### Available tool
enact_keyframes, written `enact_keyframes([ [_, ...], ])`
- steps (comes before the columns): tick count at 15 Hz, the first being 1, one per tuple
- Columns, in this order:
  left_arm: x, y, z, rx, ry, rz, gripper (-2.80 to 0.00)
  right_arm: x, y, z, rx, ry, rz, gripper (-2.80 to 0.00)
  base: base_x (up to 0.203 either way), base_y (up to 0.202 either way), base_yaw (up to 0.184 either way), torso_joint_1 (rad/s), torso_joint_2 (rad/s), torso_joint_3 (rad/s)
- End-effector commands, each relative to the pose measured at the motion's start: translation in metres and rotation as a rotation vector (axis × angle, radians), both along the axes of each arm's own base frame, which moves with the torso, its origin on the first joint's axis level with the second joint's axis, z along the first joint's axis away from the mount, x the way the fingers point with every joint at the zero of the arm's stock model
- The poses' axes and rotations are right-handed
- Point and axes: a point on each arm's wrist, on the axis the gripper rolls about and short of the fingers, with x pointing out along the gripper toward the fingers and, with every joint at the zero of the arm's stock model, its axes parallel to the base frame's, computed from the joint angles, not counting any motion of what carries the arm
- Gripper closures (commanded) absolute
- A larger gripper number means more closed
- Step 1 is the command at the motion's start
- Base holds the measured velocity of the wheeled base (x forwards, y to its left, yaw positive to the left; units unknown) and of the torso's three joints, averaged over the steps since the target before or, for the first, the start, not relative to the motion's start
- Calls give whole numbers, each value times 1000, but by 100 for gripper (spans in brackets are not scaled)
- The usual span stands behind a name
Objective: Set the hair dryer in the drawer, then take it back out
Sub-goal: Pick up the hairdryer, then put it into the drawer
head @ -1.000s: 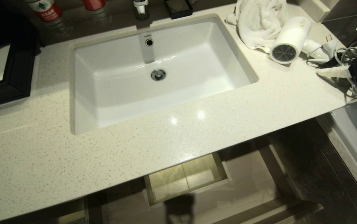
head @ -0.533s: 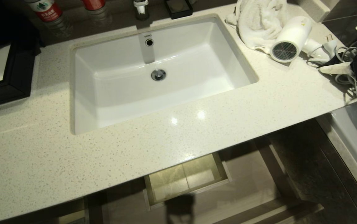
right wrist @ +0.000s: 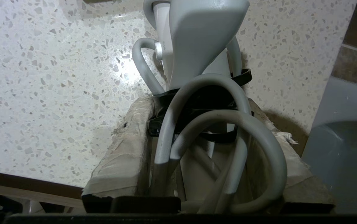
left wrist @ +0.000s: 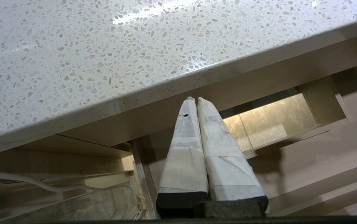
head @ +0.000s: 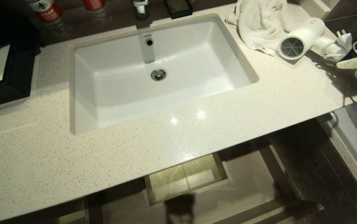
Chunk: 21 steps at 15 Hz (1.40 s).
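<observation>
Grip first: your right gripper [right wrist: 197, 137] has its taped fingers [right wrist: 125, 149] closed partway around the hair dryer's folded handle and the bundled loops of pale grey cord [right wrist: 228, 130], strapped with a black tie. In the head view only the pale tips of that gripper show, at the far right edge of the counter.

Hair dryer [head: 302, 37] — its barrel hangs just above the speckled countertop [head: 197, 124], beside the white towel [head: 259, 21], grey grille facing the sink [head: 153, 71]. Plug [head: 344, 40] sticks up behind it.

Drawer [head: 186, 179] stands open below the counter's front edge, under the sink, well apart from the dryer. Nothing is in the part you can see.

Left gripper [left wrist: 197, 102] is parked under the counter lip, fingers pressed together, holding nothing.

Doing this step well:
- The hold is on handle and cord together, so the barrel may swing. Lift slowly and keep it level.
- Clear the towel before you travel; a snagged corner would likely drag along.
- Bring the dryer out past the counter edge before lowering — the lip overhangs the back of the drawer.
- Watch loose cord loops at the drawer's side wall.

Against the earlier frames: the dryer has shifted right and toward the back wall, its shadow now spreading on the counter beneath it, and the plug has moved with it. The gripper tips sit further right. Towel, sink, drawer unchanged.
</observation>
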Motion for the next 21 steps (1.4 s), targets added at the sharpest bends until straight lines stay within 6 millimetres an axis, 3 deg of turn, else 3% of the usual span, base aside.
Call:
enact_keyframes([
  [1, 0, 0, 0, 0, 0, 1, 0, -26, 11, 16, -20, -30, -42, 0, 0, 0, 0, 0, 0, 0],
  [9, 0, 0, 0, 0, 0, 1, 0, -85, 35, 34, -48, -66, -104, 0, 0, 0, 0, -22, 29, -7],
  [21, 0, 0, 0, 0, 0, -1, 0, -169, 62, 29, -16, -139, -116, 0, 0, 0, 0, -349, 218, -124],
])
